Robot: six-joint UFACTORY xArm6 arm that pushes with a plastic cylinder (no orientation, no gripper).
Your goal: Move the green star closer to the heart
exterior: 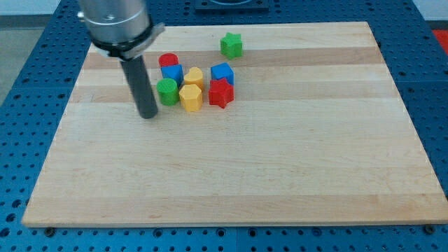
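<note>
Camera view shows the near half of the board (231, 182) bare, pale wood with long grain, flat and smooth, so a block should slide on it without catching. Going up the view, my tip (148, 115) rests on the wood at the view's left of the cluster, just beside the green round block (167, 92); I have no fingers to spread or press, only this rod, and it holds nothing. Right of that green block sits a yellow hexagon (190, 98), then a red star (221, 93). Behind them lie a blue block (171, 73), the yellow heart (194, 76) and a blue cube (222, 72), with a red cylinder (168, 61) farther back still. The green star (232, 45) stands alone toward the view's top, apart from the cluster, up and to the right of the heart. I judge the push not yet begun: my tip is on the wrong side of everything. The next move calls for travelling round the cluster without nudging it, coming in behind the star on its upper right, then pressing down and left toward the heart, keeping the line centred so the star does not spin off. The blue cube lies close to that path and may get bumped. Beyond the board is a blue perforated table (42, 42).
</note>
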